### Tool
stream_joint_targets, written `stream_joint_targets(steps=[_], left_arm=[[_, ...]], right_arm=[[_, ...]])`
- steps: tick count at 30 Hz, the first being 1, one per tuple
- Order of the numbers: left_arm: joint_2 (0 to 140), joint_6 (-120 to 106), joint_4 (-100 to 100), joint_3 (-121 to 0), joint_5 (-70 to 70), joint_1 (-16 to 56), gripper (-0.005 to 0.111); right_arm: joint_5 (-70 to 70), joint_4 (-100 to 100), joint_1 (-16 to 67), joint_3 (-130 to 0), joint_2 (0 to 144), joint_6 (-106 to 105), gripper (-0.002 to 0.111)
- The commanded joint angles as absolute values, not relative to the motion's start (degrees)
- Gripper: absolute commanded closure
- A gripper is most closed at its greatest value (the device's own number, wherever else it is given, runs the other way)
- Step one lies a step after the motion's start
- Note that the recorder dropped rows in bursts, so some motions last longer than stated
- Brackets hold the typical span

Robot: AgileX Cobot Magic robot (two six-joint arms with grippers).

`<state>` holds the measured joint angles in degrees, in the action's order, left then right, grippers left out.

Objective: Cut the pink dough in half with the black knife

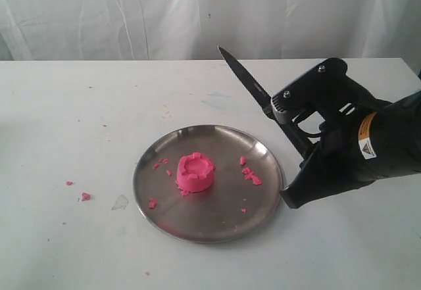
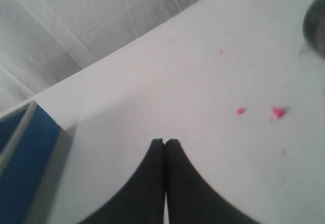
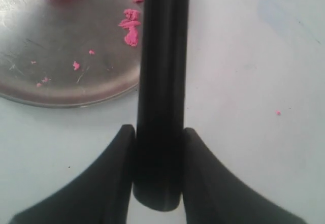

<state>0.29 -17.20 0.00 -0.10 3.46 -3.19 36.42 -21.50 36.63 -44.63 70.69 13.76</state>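
Exterior view: one white table (image 1: 79, 119); one round metal plate (image 1: 263, 198) near its middle; the pink dough (image 1: 195, 172), a short cylinder with a dented top, standing whole and uncut just left of the plate's centre; pink crumbs (image 1: 250, 175) scattered on the plate and on the table to the left. The right gripper (image 1: 304, 146) holds the black knife (image 1: 247, 76) by its handle beside the plate's right rim, blade raised and pointing up and away toward the backdrop, well apart from the dough. Left wrist view: left gripper (image 2: 165, 142) over bare table, fingers pressed together with nothing between them; a few pink crumbs and a sliver of plate rim at the picture's edge. Right wrist view: the two fingers (image 3: 119, 173) clamp the knife handle on both sides, near its butt end; the plate's rim and a small part of the dough show beyond. Handling, by judgement: the dough looks soft and light, likely to squash or stick to the blade and slide on the smooth plate; the knife looks stiff and slim, and the handle is the right place to hold it.
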Motion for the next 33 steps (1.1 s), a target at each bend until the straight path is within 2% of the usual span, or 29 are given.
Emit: stream_joint_targets(steps=[1, 9, 12, 14, 16, 17, 19, 21, 25, 27, 28, 30, 33], left_arm=[[0.00, 13.93, -26.42, 0.00, -11.72, -3.24, 0.107], [0.00, 42.20, -32.84, 0.00, -47.90, -3.24, 0.107], [0.00, 45.65, -33.48, -0.76, -49.69, -3.24, 0.107], [0.00, 46.88, -25.05, -6.62, -41.73, -3.24, 0.107], [2.44, 32.95, -8.63, -16.82, -28.38, -3.24, 0.107], [7.29, 23.08, 10.50, -22.36, -21.76, -3.24, 0.107], [18.24, 22.76, 31.97, -25.26, -21.05, -3.24, 0.107], [32.18, 26.85, 37.19, -25.00, -20.73, -2.81, 0.107], [56.02, 29.48, 37.90, -25.58, -12.18, 7.10, 0.107], [63.70, 31.42, 41.44, -31.84, -2.03, 15.22, 0.107], [66.92, 30.39, 41.44, -36.88, 7.68, 21.04, 0.107], [72.54, 21.79, 36.46, -43.42, 20.96, 28.69, 0.107], [78.82, 1.63, 21.12, -49.45, 29.40, 33.25, 0.107]], right_arm=[[33.96, -20.81, 36.92, -44.57, 70.35, 13.11, 0.108], [32.27, -17.12, 36.92, -44.57, 70.45, 13.11, 0.108], [30.79, -13.22, 37.27, -44.57, 70.45, 12.69, 0.108], [30.25, -10.44, 38.56, -44.57, 70.45, 4.58, 0.108], [31.37, -2.62, 39.35, -44.57, 71.40, -6.90, 0.108], [32.89, 3.14, 39.47, -44.57, 72.91, -14.05, 0.108], [33.47, 5.22, 39.47, -44.88, 75.97, -16.18, 0.108], [33.26, 2.29, 39.36, -45.27, 79.08, -16.18, 0.108], [41.86, -5.42, 39.36, -45.77, 81.34, -12.16, 0.108], [50.71, -11.09, 39.36, -47.28, 81.12, -8.23, 0.108], [52.64, -15.90, 39.36, -48.13, 81.12, -4.77, 0.108], [51.18, -17.94, 39.36, -49.20, 81.10, -1.53, 0.108], [48.75, -18.03, 39.36, -49.71, 81.48, -3.73, 0.108]])
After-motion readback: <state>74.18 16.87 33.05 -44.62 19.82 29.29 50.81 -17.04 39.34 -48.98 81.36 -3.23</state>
